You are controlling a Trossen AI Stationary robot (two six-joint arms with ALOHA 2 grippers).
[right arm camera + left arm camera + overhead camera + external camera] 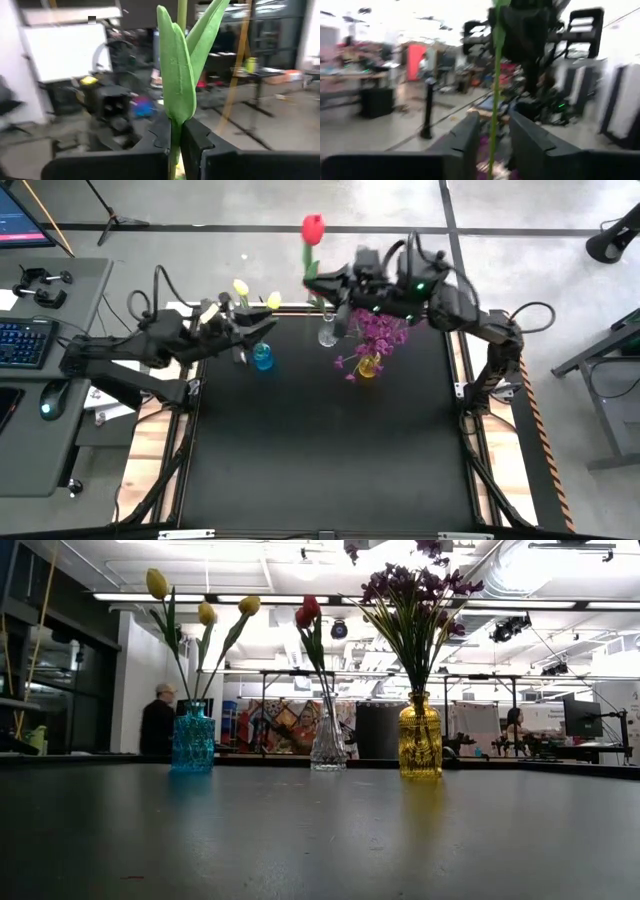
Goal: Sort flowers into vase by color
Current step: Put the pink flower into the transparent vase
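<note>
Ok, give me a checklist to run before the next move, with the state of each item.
1. Right tool closed on the red tulip's stem: ok, fingers pinch it below the leaves.
2. Red tulip lined up over the clear vase: cannot tell; the bloom sits past the table's far edge in the high view.
3. Left tool clear of the red tulip stem: not ok, the stem runs between its fingers, though they stand apart.
4. Yellow tulips seated in the blue vase: ok.
5. Purple sprigs in the yellow vase: ok.
</note>
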